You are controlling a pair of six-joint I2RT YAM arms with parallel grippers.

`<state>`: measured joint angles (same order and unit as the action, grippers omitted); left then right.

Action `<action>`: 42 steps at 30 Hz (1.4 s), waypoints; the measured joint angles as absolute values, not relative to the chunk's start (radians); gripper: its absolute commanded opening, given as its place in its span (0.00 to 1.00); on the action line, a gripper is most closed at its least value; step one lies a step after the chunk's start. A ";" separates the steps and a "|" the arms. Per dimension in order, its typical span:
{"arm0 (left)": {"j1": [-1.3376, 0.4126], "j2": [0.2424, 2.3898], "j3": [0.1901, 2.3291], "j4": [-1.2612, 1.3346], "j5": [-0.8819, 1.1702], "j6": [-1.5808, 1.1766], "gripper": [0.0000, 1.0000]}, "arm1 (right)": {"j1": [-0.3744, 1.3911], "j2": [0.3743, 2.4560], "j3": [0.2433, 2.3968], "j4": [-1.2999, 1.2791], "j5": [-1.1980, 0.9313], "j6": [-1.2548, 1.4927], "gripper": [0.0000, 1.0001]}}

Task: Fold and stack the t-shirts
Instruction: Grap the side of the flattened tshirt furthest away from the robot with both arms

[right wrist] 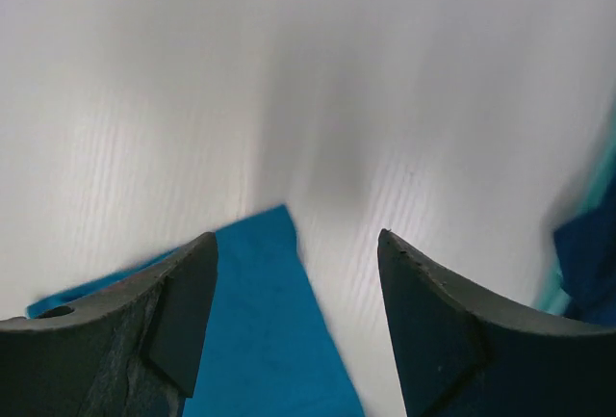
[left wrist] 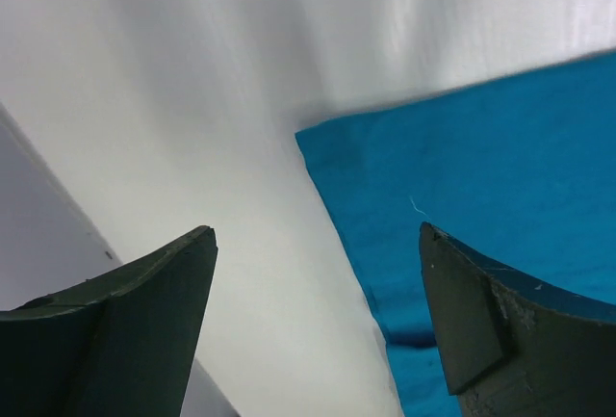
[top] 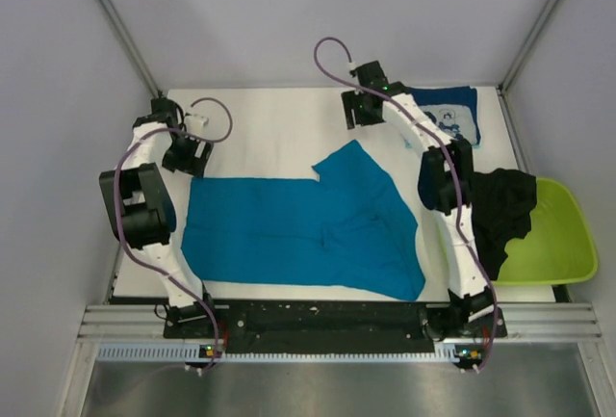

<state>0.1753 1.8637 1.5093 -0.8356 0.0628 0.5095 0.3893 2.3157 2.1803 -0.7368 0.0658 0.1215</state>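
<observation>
Left hand (top: 188, 157) and right hand (top: 358, 114) hang released at far edge of teal t-shirt (top: 298, 229).

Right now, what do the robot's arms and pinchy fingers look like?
The left arm and right arm are white with chunky black joints. A purple cable loops along each one. The left gripper and right gripper each have two dark, wedge-shaped fingers.
</observation>
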 measured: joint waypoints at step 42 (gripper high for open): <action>0.145 2.202 1.765 -1.052 0.055 0.364 0.32 | 0.445 2.334 1.966 -0.757 -0.080 0.071 0.00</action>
<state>0.1452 2.2017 1.7653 -1.0523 0.0551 0.3645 0.4450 2.3341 1.9659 -0.7567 -0.0799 0.0711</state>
